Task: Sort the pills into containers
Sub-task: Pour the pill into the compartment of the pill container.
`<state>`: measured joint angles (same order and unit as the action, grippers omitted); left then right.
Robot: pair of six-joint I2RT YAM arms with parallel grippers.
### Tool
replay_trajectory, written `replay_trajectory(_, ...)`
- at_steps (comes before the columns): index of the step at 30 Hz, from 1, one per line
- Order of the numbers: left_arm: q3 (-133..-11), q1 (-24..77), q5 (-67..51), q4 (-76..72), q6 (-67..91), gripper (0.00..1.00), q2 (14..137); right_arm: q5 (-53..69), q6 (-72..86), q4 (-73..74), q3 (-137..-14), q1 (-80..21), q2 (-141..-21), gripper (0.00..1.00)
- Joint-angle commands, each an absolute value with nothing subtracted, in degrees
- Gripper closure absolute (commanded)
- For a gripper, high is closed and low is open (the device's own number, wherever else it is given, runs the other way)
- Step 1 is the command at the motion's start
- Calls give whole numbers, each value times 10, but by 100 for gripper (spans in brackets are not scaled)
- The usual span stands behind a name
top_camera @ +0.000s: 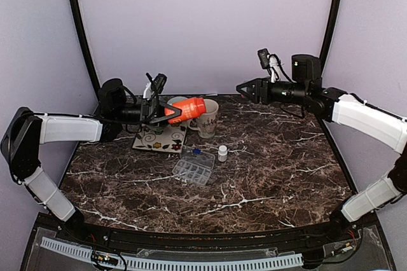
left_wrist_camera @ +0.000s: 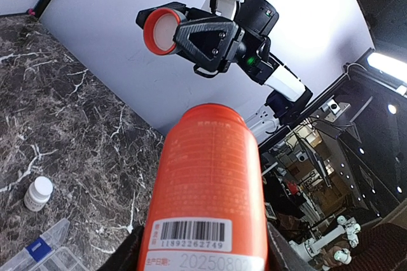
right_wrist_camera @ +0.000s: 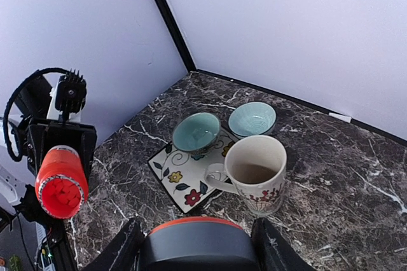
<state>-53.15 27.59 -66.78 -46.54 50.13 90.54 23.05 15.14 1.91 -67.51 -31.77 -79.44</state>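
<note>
- Left gripper (top_camera: 166, 112): jaws clamped round the body of the orange bottle (top_camera: 189, 109). The bottle is held on its side in the air over the far-left part of the tabletop (top_camera: 273, 175), mouth towards the right edge.
- Right gripper (top_camera: 247, 89): pinching the cap (left_wrist_camera: 162, 31), aloft near the far edge, well apart from the bottle.
- Bottle mouth open, with only its hollow red inside showing. Body is a smooth glossy cylinder with a printed label, so probably slippery.
- Step, as judged: pour. Keep the mouth level until over the mug (right_wrist_camera: 264, 194), then tip slowly so pills do not bounce out.
- One teal glazed bowl (right_wrist_camera: 196, 132) sits on a floral tile (right_wrist_camera: 181, 179), with a second bowl (right_wrist_camera: 252, 118) just beside it.
- A clear compartmented plastic box (top_camera: 194, 168) and a small white vial (top_camera: 222, 152) stand mid-tabletop.
</note>
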Motion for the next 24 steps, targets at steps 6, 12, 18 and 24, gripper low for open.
replay_trajectory(6, -400, 274, -590, -526, 477, 89, 819, 221, 250, -113, -595, -274, -788, 57)
replay_trajectory(12, -332, 275, -560, -540, 467, 89, 789, 232, 291, -170, -562, -256, -802, 56)
replay_trajectory(18, -269, 274, -534, -558, 461, 89, 763, 233, 307, -204, -547, -251, -817, 56)
replay_trajectory(24, -187, 275, -501, -627, 485, 90, 751, 230, 319, -230, -533, -251, -832, 56)
